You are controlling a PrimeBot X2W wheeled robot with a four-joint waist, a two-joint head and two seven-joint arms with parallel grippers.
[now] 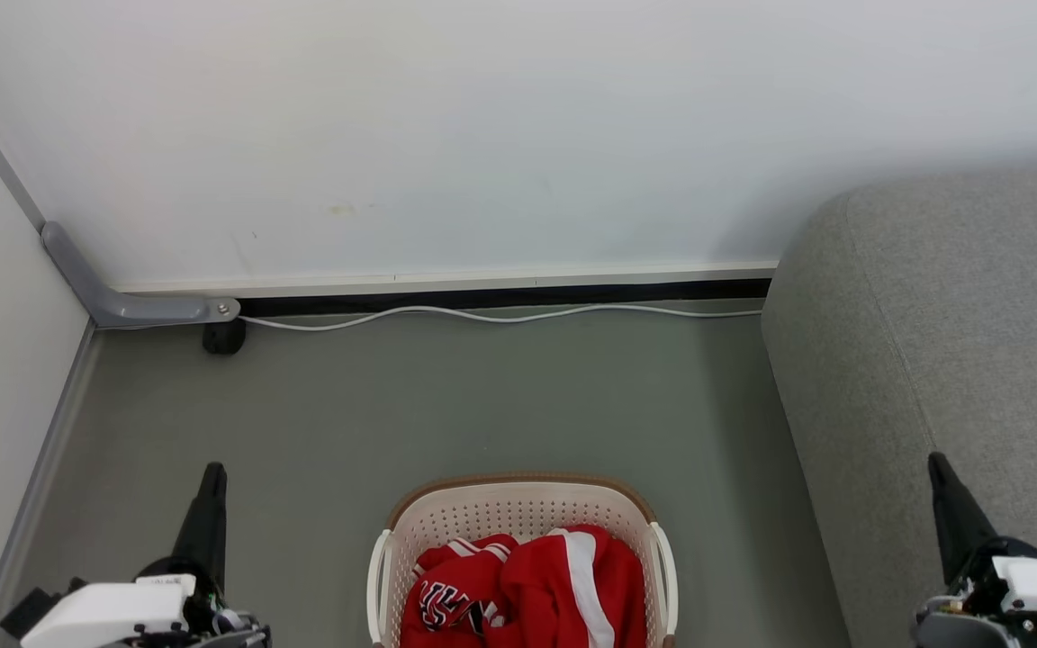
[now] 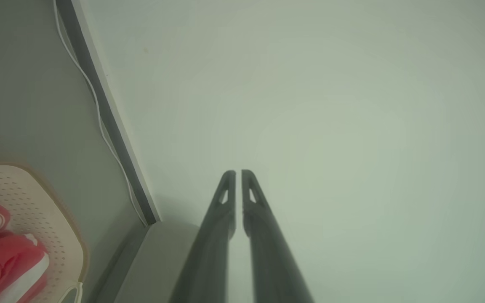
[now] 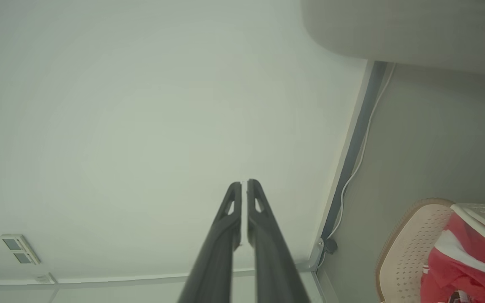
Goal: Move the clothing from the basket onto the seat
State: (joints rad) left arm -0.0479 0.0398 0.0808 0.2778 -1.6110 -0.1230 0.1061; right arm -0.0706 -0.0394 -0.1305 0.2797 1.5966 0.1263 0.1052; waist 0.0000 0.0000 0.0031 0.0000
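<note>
Clothing (image 1: 527, 585) heaped in basket (image 1: 500, 513) on floor; seat (image 1: 951, 342) just beside, at right. Left claw (image 2: 238, 172), right claw (image 3: 244, 182) both closed, empty, well clear of basket. Risks: closed claw pokes fabric without gripping; snagged garment drags light basket; weak pinch drops garment short of seat.

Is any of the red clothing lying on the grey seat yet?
No, the red clothing sits inside the basket on the floor, apart from the grey seat.
</note>
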